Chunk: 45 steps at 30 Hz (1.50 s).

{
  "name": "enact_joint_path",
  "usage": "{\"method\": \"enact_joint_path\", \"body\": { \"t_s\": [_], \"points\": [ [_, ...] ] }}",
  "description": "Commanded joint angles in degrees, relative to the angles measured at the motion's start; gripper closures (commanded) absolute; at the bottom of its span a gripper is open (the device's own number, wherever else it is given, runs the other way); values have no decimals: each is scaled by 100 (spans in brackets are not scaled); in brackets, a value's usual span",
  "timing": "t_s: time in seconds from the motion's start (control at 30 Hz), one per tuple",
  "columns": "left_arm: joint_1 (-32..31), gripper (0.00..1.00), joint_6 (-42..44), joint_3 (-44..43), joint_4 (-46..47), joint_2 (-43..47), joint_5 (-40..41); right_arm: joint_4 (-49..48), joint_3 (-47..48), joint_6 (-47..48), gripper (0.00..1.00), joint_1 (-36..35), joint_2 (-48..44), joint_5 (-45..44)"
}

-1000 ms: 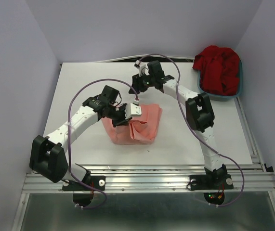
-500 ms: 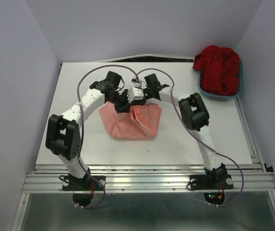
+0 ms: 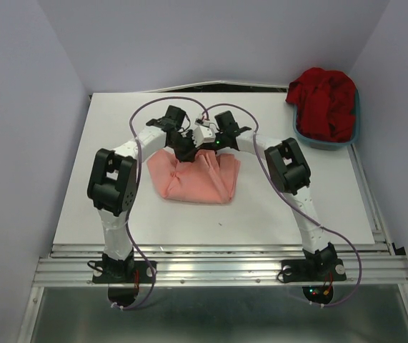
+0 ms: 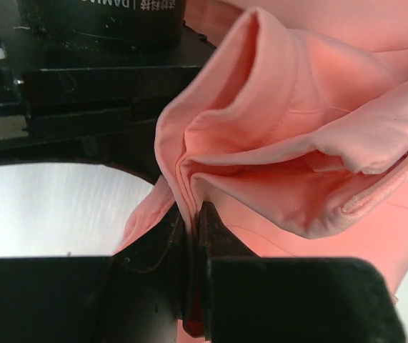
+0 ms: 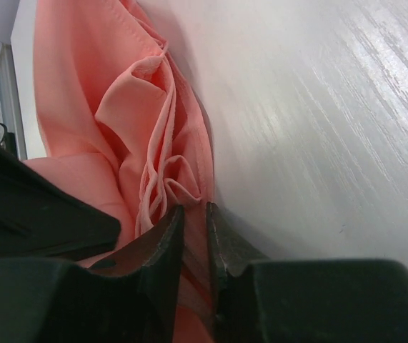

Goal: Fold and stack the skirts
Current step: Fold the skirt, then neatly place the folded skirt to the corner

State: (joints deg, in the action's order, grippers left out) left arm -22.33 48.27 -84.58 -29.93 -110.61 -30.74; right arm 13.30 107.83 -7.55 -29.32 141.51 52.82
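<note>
The salmon-pink skirt (image 3: 193, 179) lies bunched in the middle of the white table (image 3: 275, 207). At its far edge both grippers meet. My left gripper (image 3: 187, 151) is shut on a fold of the pink cloth (image 4: 275, 150), which runs down between its black jaws. My right gripper (image 3: 205, 143) is shut on a gathered edge of the same skirt (image 5: 146, 143), cloth pinched between its two fingers (image 5: 162, 239). The deep red skirt (image 3: 325, 103) sits heaped in the teal basin at the back right.
The teal basin (image 3: 323, 143) stands at the table's back right corner. Purple cables loop over both arms above the skirt. Pale walls close in the table on the left, back and right.
The left arm carried its fold of pink cloth from the skirt's middle up to the far edge. The right gripper came down there and closed on the cloth.
</note>
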Motion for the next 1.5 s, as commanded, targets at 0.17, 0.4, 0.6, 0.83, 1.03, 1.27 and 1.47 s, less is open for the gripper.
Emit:
{"method": "enact_joint_path", "body": {
  "t_s": [0.17, 0.4, 0.6, 0.83, 1.03, 1.27, 1.47],
  "points": [
    [18, 77, -11, 143, 1042, -189, 270, 296, 159, -44, 59, 101, 69, -1296],
    [35, 50, -28, 74, 762, -260, 148, 392, 581, -185, 42, 813, -272, -2179],
    [158, 28, -694, -568, 507, 179, -54, 401, 169, 33, 37, 1245, -1247, -2118],
    [668, 1, -1933, -1114, 330, 812, -467, 454, -648, -176, 37, 1245, -2654, -1521],
    [791, 8, -2874, 255, 672, 1761, -1328, -239, -2150, -984, 39, 895, -3665, -229],
    [800, 64, -4316, 1882, 1534, 1632, -2400, -864, -3198, -1486, 41, 86, -3622, 431],
    [984, 74, -5433, 2595, 2790, 1112, -2209, -1163, -3418, -1671, 45, 260, -2920, 291]
  ]
}}
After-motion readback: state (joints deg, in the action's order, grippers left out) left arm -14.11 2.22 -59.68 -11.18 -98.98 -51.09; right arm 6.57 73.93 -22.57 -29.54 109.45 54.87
